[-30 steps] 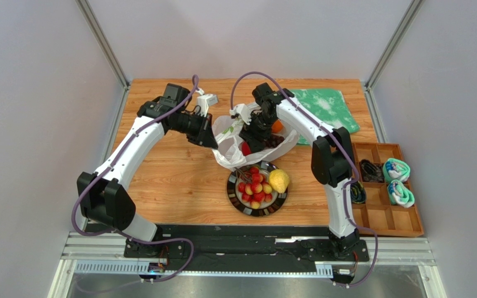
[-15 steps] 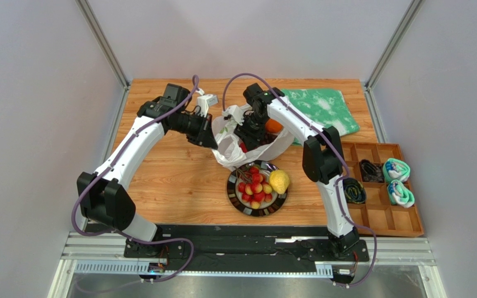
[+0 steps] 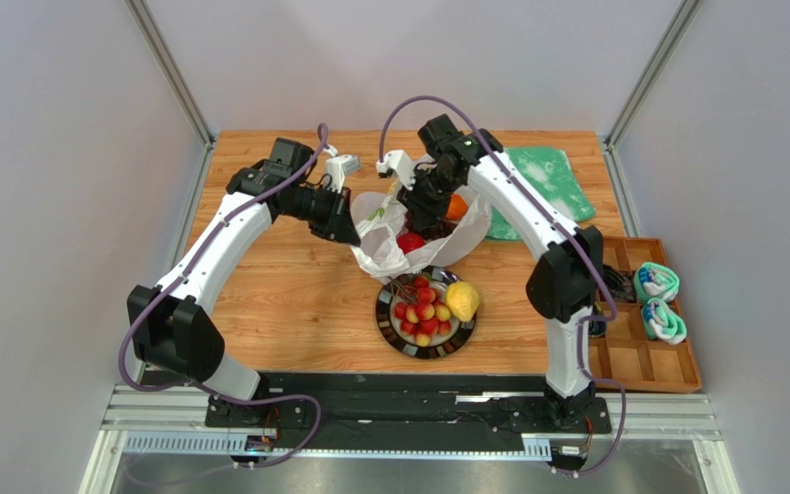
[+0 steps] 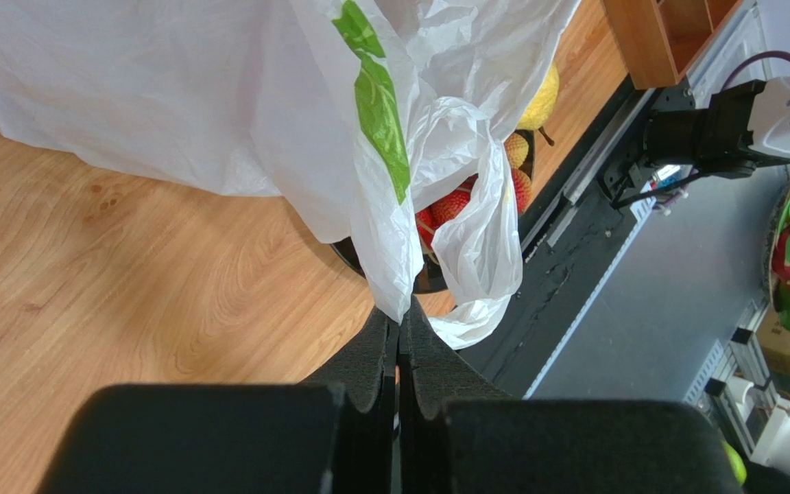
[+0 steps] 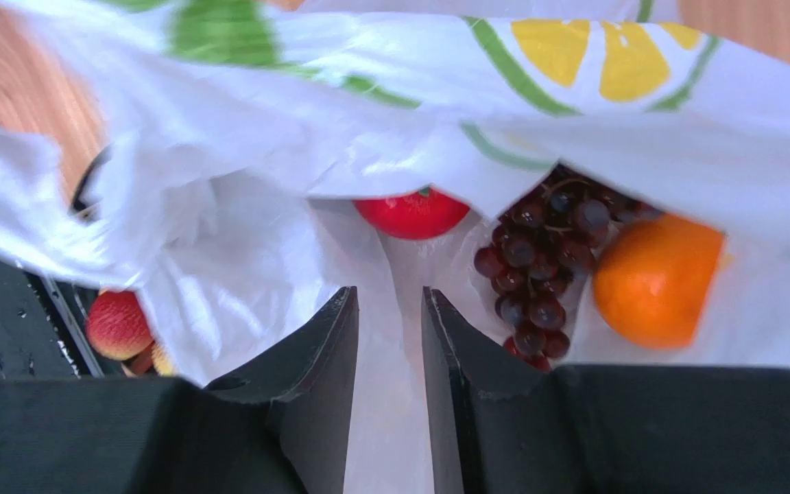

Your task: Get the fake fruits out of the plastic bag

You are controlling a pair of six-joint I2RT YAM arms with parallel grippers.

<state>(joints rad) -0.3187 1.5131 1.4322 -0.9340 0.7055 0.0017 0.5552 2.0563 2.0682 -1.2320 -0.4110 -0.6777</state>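
Observation:
The plastic bag [image 3: 379,242] lies mid-table, its mouth held up. My left gripper [image 3: 354,233] is shut on the bag's rim [image 4: 394,278]. The right gripper [image 3: 426,211] hangs inside the mouth, its jaws [image 5: 389,298] a narrow gap apart, with only bag film showing between them. In the bag [image 5: 255,257] lie a red tomato [image 5: 413,213], dark grapes [image 5: 536,276] and an orange [image 5: 657,278]. The tomato [image 3: 410,243] and the orange [image 3: 457,207] also show from above. In front of the bag, a yellow pear [image 3: 462,300] and a berry cluster [image 3: 422,312] rest on the plate [image 3: 389,331].
A green-and-white cloth [image 3: 538,173] lies behind the bag at the right. A wooden compartment tray [image 3: 644,362] with rolled cloths stands at the table's right edge. Bare wood stretches left of the plate.
The right gripper's jaws have narrowed from wide apart. Its arm has drawn back up. The red tomato shows more. The left arm has held still.

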